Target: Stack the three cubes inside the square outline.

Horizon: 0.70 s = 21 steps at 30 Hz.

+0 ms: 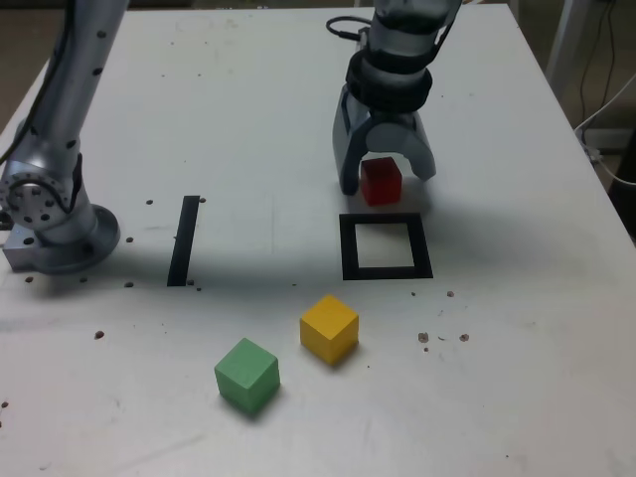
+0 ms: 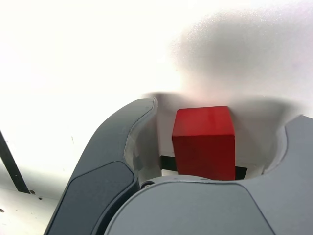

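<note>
White table: 3 cubes, square outline, strip.

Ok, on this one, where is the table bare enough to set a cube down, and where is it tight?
Free: the white centre of the square outline; the stretch between the black strip and the outline; the near right corner of the table in the exterior view. Tight: behind the outline, where the gripper straddles the red cube; around the yellow cube and green cube.
</note>
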Tool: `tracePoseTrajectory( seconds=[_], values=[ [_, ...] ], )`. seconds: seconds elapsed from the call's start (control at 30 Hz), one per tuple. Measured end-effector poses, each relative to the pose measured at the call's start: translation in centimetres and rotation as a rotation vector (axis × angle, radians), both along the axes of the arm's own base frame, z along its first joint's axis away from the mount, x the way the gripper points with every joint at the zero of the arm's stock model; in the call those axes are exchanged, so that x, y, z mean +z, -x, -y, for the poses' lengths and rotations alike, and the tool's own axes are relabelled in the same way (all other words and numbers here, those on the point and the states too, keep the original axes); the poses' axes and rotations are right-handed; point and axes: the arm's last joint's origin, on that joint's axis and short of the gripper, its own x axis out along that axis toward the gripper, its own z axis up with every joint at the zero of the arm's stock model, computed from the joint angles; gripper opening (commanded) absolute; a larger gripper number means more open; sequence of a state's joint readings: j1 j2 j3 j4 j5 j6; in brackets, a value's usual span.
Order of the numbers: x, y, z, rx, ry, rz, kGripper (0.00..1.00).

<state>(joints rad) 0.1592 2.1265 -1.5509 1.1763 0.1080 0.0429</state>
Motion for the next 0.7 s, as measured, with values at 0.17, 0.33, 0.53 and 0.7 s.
tracePoseTrajectory(
  seconds=[0.17,0.33,0.53,0.7],
  values=[
    [-0.27,-0.14,-0.09,-0.001,-0.003,-0.004,0.68],
    [-0.04,-0.22,-0.22,-0.003,-0.020,-0.005,0.60],
    [0.14,-0.32,-0.27,-0.007,-0.025,-0.002,0.49],
    [0.05,-0.37,-0.19,-0.008,-0.007,0.006,0.32]
  ],
)
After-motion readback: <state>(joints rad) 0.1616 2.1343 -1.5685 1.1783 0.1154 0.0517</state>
